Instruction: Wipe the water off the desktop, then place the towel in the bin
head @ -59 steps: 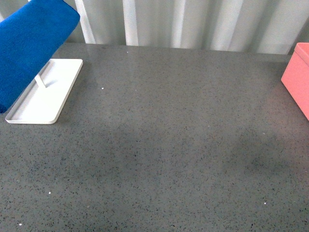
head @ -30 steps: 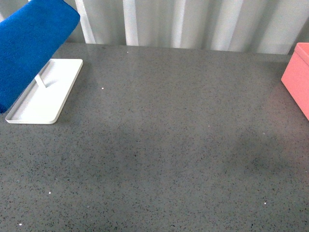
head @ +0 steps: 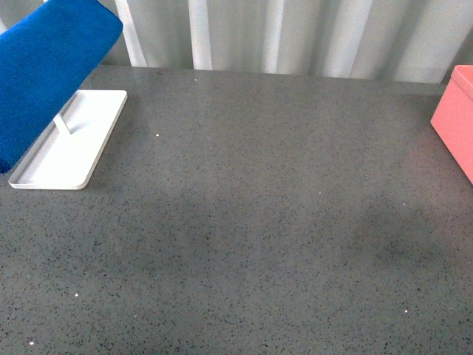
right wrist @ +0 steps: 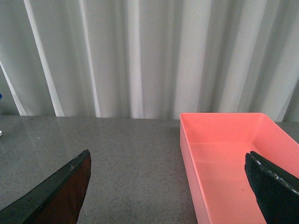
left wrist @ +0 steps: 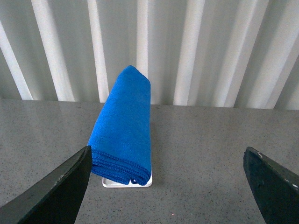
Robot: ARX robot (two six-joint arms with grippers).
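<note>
The blue folded towel (head: 44, 70) hangs over a rack on the white tray (head: 74, 151) at the far left of the dark grey speckled desktop (head: 259, 222). It also shows in the left wrist view (left wrist: 125, 126), ahead of my open, empty left gripper (left wrist: 168, 186) and apart from it. The pink bin (head: 457, 118) stands at the right edge of the desktop. In the right wrist view the bin (right wrist: 233, 158) is empty, and my right gripper (right wrist: 168, 186) is open and empty in front of it. Neither gripper shows in the front view. I can make out no water.
White vertical curtains (head: 295, 33) run behind the desktop's far edge. A thin white rod (head: 62, 122) stands up from the tray under the towel.
</note>
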